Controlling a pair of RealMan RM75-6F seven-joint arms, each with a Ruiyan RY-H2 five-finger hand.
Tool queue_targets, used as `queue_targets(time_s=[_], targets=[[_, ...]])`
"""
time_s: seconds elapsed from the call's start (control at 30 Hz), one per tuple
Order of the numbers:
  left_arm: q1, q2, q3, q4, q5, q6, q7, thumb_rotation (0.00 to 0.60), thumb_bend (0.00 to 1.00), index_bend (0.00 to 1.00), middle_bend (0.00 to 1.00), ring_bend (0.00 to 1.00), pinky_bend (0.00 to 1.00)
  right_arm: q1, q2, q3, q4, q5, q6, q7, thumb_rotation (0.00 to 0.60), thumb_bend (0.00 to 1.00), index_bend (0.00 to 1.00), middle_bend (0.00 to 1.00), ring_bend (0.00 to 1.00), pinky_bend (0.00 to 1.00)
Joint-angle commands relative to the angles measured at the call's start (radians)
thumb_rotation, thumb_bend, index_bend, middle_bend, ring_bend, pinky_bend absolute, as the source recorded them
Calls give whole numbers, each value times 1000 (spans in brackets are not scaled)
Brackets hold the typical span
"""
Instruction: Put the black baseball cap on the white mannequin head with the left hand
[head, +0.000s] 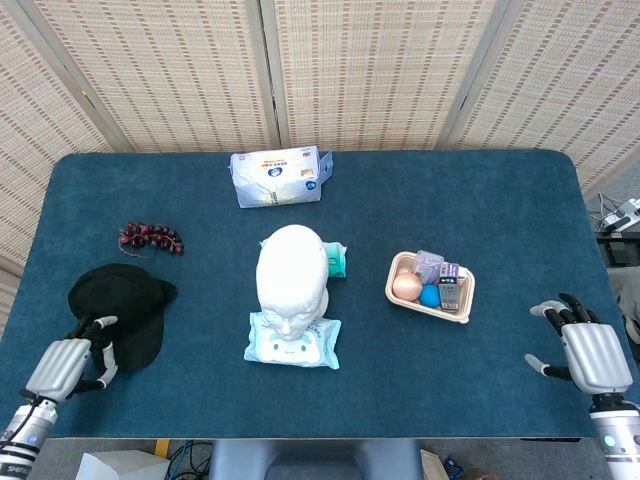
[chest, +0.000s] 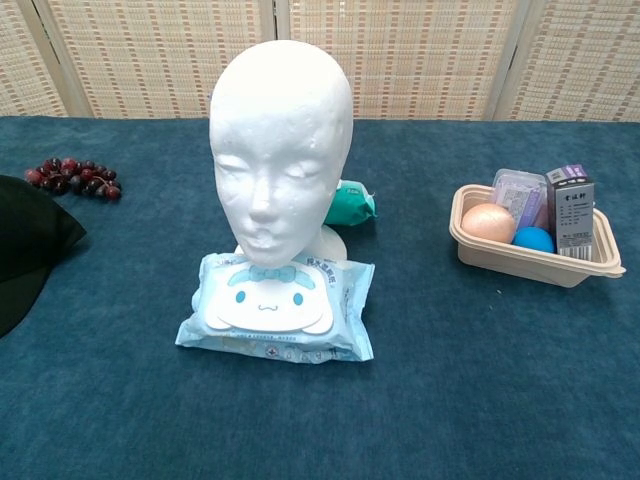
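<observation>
Resting at the black baseball cap (head: 118, 308), the left hand (head: 66, 366) curls its fingers.

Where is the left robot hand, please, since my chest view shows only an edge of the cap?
Observer: The left robot hand lies at the table's near-left corner, fingers by the cap's brim; a grip isn't clear.
Operator: And the right one?
Observer: The right robot hand rests open near the right edge, holding nothing.
Operator: Anything behind the mannequin head?
Observer: A white packet near the far edge.
</observation>
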Motion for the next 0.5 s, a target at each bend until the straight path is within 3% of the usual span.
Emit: queue_targets(time_s=[0.03, 0.13, 0.2, 0.3, 0.5], targets=[[20, -3, 4, -4, 28, 49, 38, 600, 647, 191, 98, 120, 323, -1, 1, 0, -1, -1, 1, 2, 600, 0, 327, 304, 147, 287], [35, -21, -3, 8, 42, 95, 87, 600, 357, 250, 208, 212, 372, -2, 2, 0, -1, -4, 5, 7, 600, 0, 327, 307, 150, 287], [41, -33, -2, 17, 53, 114, 108, 600, 223, 286, 273, 254, 395, -2, 3, 0, -1, -4, 5, 9, 600, 0, 327, 308, 151, 287], [46, -57, -2, 37, 71, 136, 140, 600, 109, 331, 335, 278, 405, -2, 3, 0, 0, -3, 4, 11, 600, 0, 327, 308, 151, 287], [51, -119, 5, 91, 102, 158, 183, 600, 48, 317, 352, 280, 407, -1, 4, 0, 0, -3, 2, 13, 600, 0, 327, 309, 151, 287]])
